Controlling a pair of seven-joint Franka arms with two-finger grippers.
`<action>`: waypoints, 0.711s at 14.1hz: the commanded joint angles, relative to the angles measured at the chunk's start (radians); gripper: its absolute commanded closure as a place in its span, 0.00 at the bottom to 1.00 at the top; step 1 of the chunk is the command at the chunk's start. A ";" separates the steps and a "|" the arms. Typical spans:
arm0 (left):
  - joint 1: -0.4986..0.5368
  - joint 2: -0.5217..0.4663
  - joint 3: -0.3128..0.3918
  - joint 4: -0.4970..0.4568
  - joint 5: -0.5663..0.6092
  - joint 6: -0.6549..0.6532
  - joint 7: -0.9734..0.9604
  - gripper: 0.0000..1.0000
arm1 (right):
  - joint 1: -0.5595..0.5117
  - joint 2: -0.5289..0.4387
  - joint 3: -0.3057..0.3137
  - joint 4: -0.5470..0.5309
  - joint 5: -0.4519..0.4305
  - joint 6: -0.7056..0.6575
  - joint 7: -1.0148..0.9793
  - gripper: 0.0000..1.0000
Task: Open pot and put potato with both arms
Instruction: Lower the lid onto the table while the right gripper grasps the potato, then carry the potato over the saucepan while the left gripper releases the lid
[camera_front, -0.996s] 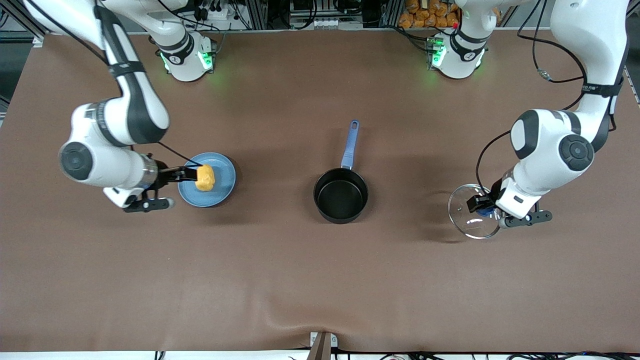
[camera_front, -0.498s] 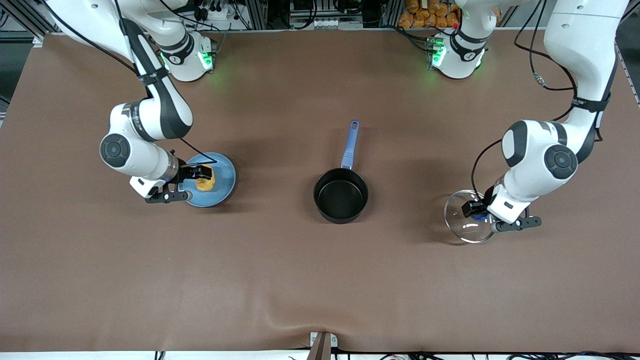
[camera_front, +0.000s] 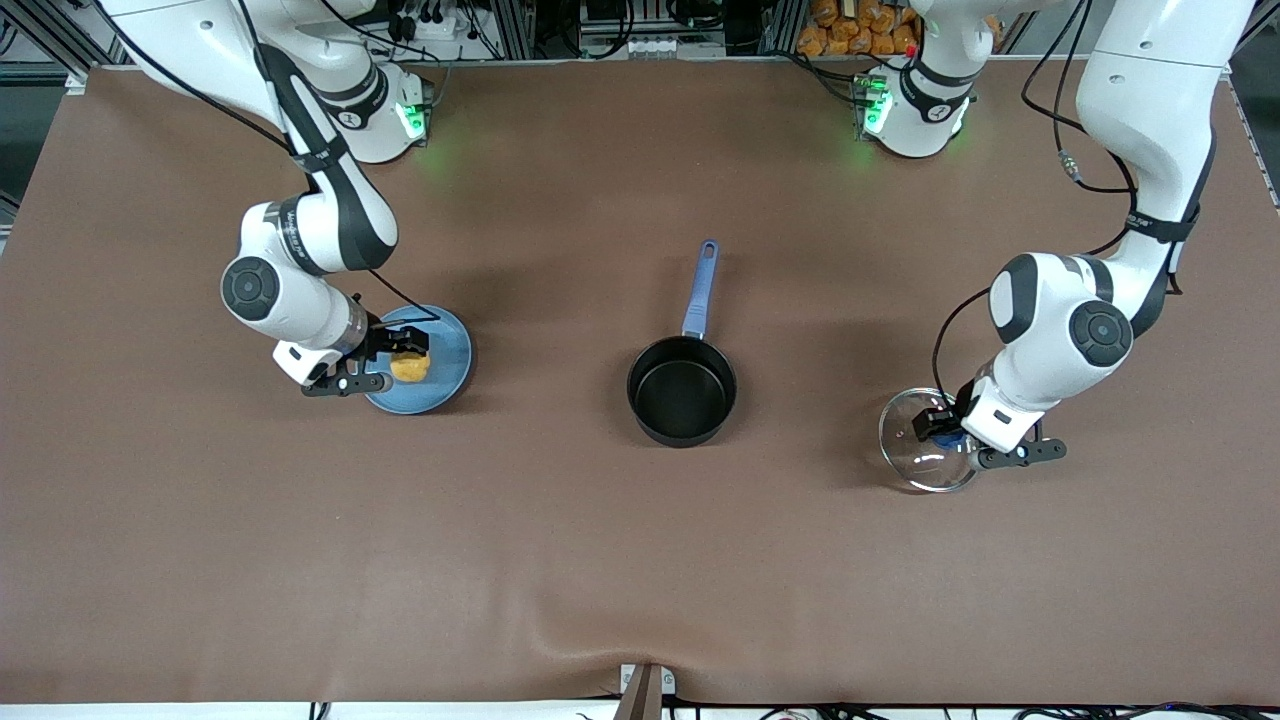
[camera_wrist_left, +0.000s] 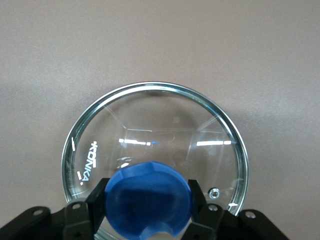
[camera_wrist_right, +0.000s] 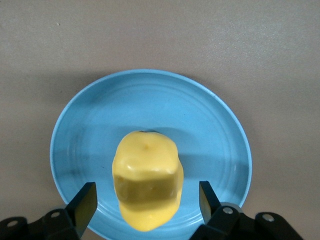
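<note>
The black pot (camera_front: 681, 390) stands open mid-table, its blue handle (camera_front: 700, 290) pointing toward the robots' bases. My left gripper (camera_front: 945, 428) is shut on the blue knob (camera_wrist_left: 150, 187) of the glass lid (camera_front: 915, 455), held low at the left arm's end of the table; whether the lid (camera_wrist_left: 155, 125) touches the table cannot be told. The yellow potato (camera_front: 410, 368) lies on a light-blue plate (camera_front: 450, 350) toward the right arm's end. My right gripper (camera_front: 405, 355) is open, down at the potato (camera_wrist_right: 147, 180), one finger on each side with gaps.
The brown tablecloth (camera_front: 640, 560) covers the whole table, with a ridge at its edge nearest the front camera. Both green-lit bases (camera_front: 400, 115) stand along the edge farthest from that camera. The plate's rim (camera_wrist_right: 150, 75) shows in the right wrist view.
My right gripper came down onto the plate, its open fingers now beside the potato. My left gripper lowered the lid and shifted it slightly toward the pot.
</note>
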 joint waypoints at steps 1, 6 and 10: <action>-0.007 0.013 0.003 0.000 0.021 0.040 -0.007 0.49 | 0.016 -0.010 -0.005 -0.054 -0.009 0.069 0.007 0.14; -0.014 0.025 0.005 0.000 0.021 0.058 -0.008 0.46 | 0.030 0.021 -0.005 -0.063 -0.009 0.110 0.023 0.70; -0.014 0.024 0.005 0.003 0.021 0.058 -0.008 0.03 | 0.030 0.013 -0.004 -0.010 -0.006 0.063 0.036 1.00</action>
